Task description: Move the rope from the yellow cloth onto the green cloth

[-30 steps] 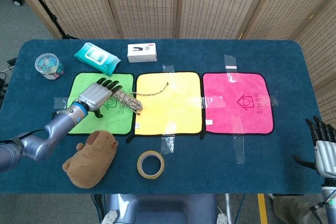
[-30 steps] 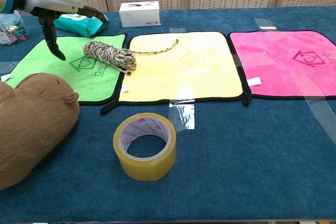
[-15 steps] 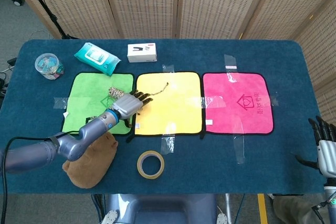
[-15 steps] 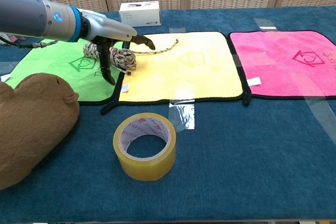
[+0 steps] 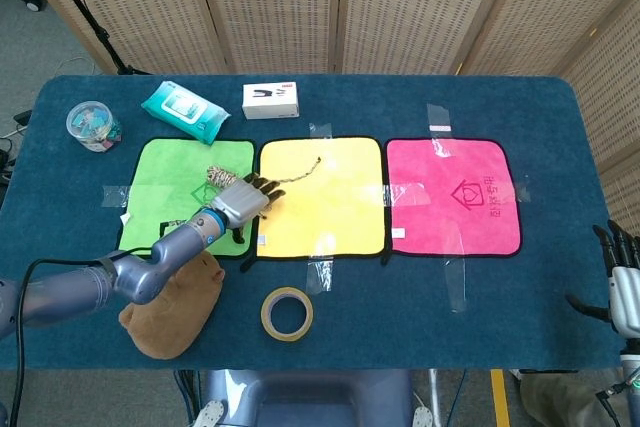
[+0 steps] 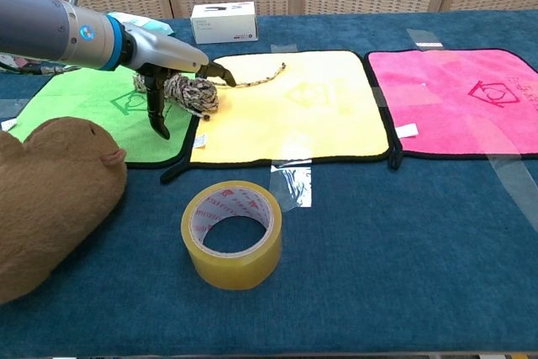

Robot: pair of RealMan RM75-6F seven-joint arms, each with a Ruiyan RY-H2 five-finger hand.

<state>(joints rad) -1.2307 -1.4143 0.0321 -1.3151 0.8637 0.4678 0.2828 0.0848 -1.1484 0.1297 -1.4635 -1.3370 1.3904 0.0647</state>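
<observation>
Left arm: reaches in from the lower left, forearm low across the green cloth (image 5: 175,187), crossing above the brown plush toy (image 5: 175,302).
Left hand (image 5: 240,200): lies over the right edge of the green cloth, on top of the rope (image 6: 189,92). Its fingers (image 6: 220,71) are spread loosely; the thumb hangs down at the near side of the bundle and the others reach past it toward the yellow cloth (image 5: 322,197). It touches the bundle; whether it actually grips it cannot be told.
Rope: coiled bundle at the right edge of the green cloth, its loose tail trailing right across the seam onto the yellow cloth.
Change: 1.0 s ago the hand lay further left on the green cloth, beside the bundle; 0.5 s ago it sat over the bundle with its fingertips further onto the yellow cloth. The bundle has hardly moved.
Right hand (image 5: 622,282): low at the right edge of the head view, off the table's corner, fingers upright, apart and holding nothing. It sits slightly further right in frame than before.
Other: roll of tape (image 6: 233,233) on the blue table (image 5: 500,297), in front of the yellow cloth.
</observation>
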